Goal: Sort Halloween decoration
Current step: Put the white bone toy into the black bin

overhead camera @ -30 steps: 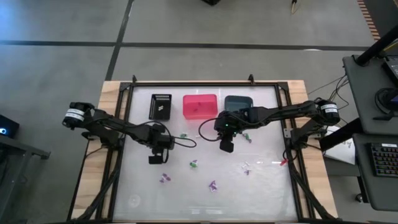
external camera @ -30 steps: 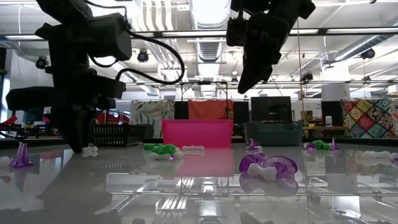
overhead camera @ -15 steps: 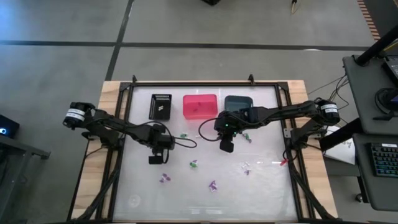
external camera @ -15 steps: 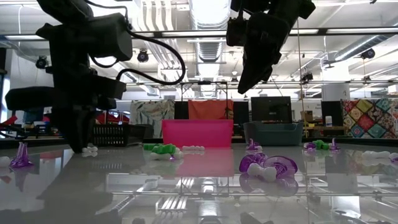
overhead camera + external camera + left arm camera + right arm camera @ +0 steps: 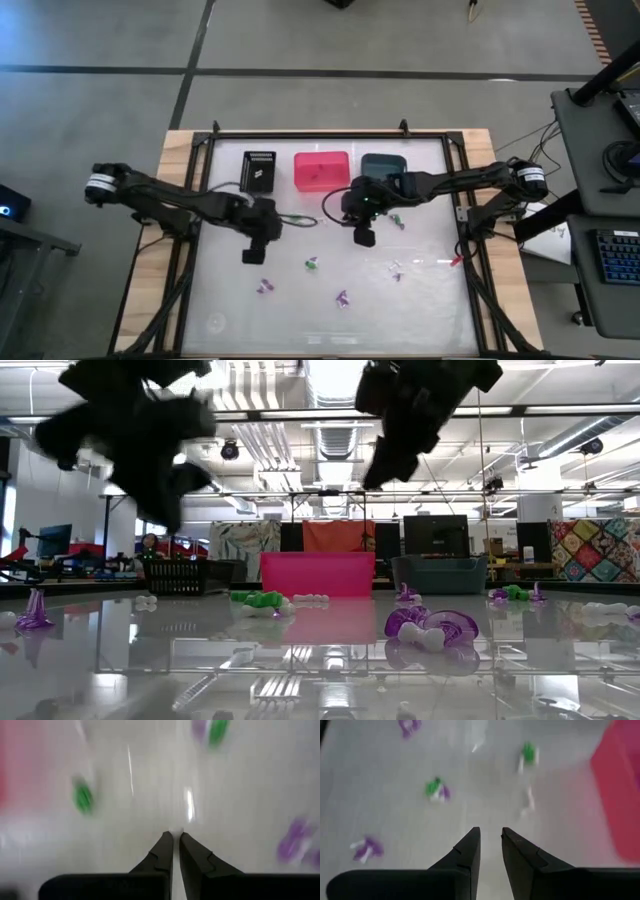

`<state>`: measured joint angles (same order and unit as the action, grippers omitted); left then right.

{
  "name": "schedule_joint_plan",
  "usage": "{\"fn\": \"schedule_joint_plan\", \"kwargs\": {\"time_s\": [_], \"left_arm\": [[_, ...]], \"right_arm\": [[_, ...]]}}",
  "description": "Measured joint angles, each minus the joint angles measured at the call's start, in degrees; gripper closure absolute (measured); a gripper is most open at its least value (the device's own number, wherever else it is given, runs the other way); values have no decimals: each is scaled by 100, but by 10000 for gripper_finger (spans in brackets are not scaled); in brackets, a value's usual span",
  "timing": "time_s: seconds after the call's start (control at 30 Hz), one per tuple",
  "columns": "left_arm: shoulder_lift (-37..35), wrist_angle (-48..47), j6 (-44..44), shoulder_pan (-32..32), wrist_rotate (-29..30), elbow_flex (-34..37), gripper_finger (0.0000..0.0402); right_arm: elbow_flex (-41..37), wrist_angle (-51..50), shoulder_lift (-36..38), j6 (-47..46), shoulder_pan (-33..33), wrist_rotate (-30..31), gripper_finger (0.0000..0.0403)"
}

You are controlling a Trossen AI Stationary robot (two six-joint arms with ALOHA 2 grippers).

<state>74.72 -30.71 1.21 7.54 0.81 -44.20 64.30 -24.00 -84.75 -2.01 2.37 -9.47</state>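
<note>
Small Halloween trinkets lie scattered on the white table: a green one [image 5: 297, 218], a green and purple one [image 5: 312, 264], purple ones [image 5: 264, 287] [image 5: 342, 298], and a purple and white one [image 5: 430, 628] nearest the low camera. My left gripper [image 5: 253, 256] hangs above the table's left middle, blurred in the low view [image 5: 160, 510], fingers shut [image 5: 175, 836]. My right gripper [image 5: 365, 238] hovers high over the table's middle, open [image 5: 490, 832], with nothing between its fingers; trinkets [image 5: 437, 789] [image 5: 528, 752] lie on the table beyond them. My left gripper's shut fingertips show a tiny pale speck [image 5: 175, 830] between them. Whether that is a trinket in the hold or a glint on the table, I cannot tell.
Three bins stand in a row at the far edge: black [image 5: 259, 171], pink [image 5: 321, 170] and teal [image 5: 380, 165]. A small white trinket [image 5: 146, 601] lies on the table under the left arm. Dark frame rails [image 5: 205, 250] border the table. Bare table stretches along the near edge.
My left gripper has gone up from the table surface, where its fingertips stood beside the white trinket, and has tipped toward level; it is blurred from the motion. The white trinket lies where it was. My right gripper has turned a little in place.
</note>
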Motion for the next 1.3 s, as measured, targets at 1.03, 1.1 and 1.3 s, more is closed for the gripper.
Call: {"fn": "schedule_joint_plan", "kwargs": {"time_s": [1.03,1.1,1.3], "left_arm": [[-1134,1120,-917,-3340,2352,450,402],[-951,1120,-988,-3732,1979,450,402],[-444,1110,-1078,-4070,1416,450,395]], "right_arm": [[-1111,4368,-52,560,-24,52,337],[-1111,4354,-52,556,-26,50,339],[-1108,4205,-52,410,-26,51,339]]}}
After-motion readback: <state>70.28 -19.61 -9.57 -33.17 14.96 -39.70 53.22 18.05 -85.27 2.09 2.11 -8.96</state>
